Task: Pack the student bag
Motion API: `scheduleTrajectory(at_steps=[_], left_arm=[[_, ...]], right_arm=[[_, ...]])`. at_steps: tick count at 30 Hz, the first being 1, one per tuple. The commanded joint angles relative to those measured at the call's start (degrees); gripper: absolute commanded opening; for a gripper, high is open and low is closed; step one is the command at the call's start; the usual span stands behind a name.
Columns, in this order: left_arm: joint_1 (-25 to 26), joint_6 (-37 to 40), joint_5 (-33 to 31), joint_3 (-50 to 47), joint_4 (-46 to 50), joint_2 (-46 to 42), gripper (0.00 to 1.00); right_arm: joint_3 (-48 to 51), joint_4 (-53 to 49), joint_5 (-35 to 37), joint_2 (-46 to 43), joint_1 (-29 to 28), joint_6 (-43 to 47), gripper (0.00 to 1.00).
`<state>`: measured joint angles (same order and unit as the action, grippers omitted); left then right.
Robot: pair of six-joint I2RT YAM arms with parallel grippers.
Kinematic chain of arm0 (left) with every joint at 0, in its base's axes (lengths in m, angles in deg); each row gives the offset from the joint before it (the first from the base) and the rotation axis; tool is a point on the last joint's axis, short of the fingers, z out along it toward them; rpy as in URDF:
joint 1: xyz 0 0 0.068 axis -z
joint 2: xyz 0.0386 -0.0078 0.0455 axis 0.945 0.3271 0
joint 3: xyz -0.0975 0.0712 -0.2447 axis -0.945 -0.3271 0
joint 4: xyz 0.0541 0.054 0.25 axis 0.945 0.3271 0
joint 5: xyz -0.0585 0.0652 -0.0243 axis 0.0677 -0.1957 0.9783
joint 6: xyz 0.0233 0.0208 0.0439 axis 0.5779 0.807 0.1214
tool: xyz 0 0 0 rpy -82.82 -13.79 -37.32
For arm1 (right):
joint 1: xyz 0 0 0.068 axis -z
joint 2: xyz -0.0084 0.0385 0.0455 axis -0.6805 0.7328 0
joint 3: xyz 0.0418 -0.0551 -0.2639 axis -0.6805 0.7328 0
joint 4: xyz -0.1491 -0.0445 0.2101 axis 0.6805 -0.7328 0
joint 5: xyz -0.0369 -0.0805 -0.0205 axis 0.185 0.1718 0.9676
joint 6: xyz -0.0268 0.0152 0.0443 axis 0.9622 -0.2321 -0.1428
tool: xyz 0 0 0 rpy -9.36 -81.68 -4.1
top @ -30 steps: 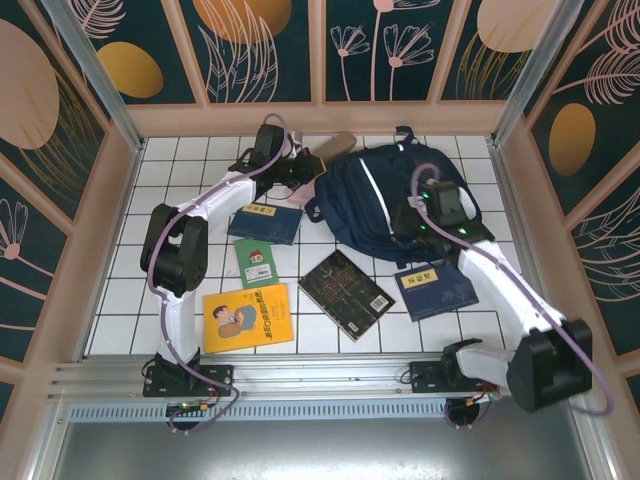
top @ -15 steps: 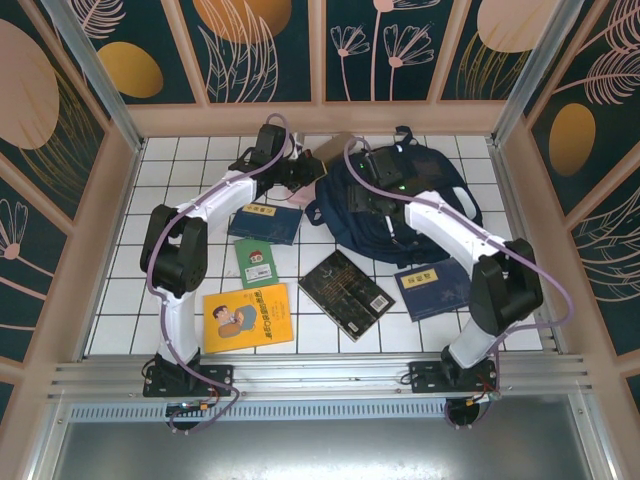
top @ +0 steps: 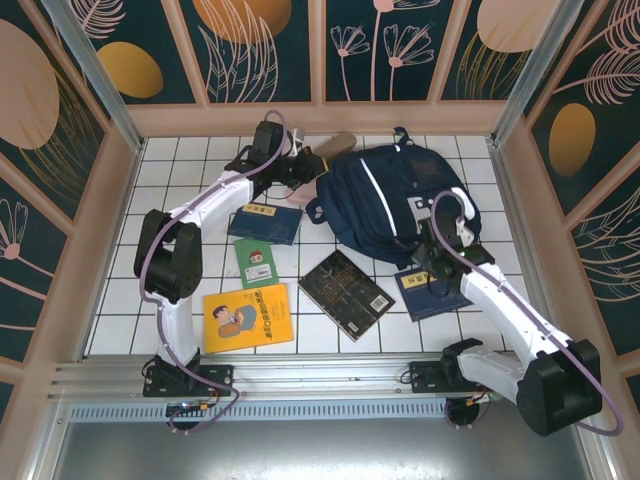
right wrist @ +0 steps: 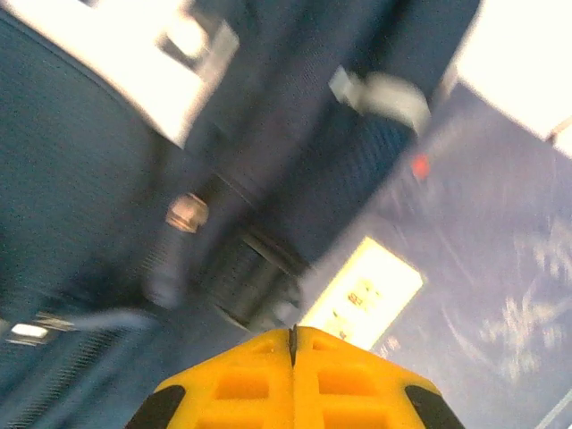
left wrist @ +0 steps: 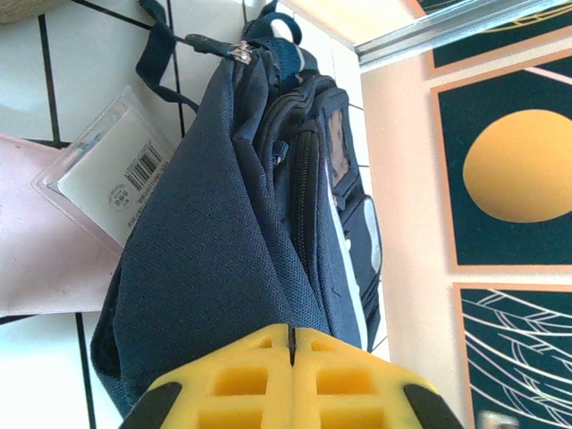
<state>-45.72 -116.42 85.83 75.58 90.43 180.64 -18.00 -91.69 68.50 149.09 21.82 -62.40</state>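
From above, one backpack (top: 385, 200) is seen right of centre towards the back of the tabletop (top: 130, 300). Five books are counted: yellow (top: 248, 316), green (top: 258, 262), black (top: 346, 293) and two navy (top: 265, 223) (top: 435, 288); their titles cannot be read.

At the left wrist, the left gripper (left wrist: 290, 344) has its jaws clamped on the backpack's fabric (left wrist: 206, 268). A barcode label (left wrist: 116, 183) is seen, its print too small to read.

At the right wrist, the right gripper (right wrist: 292, 353) has its jaws together, with nothing held, over a navy book's pale label (right wrist: 362, 293), which is blurred.
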Motion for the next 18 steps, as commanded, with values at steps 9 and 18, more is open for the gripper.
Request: scheduleTrajectory(at_steps=[9, 18], left_arm=[[0.8, -2.8, 1.4, -5.2, -7.1, -8.8, 0.00], [4.8, -5.1, -1.3, -10.0, -8.2, -12.7, 0.00]], right_arm=[[5.6, 13.3, -8.8, 7.4, -3.0, -6.9, 0.00], [-2.2, 20.1, -1.5, 18.4, 10.1, 1.4, 0.06]])
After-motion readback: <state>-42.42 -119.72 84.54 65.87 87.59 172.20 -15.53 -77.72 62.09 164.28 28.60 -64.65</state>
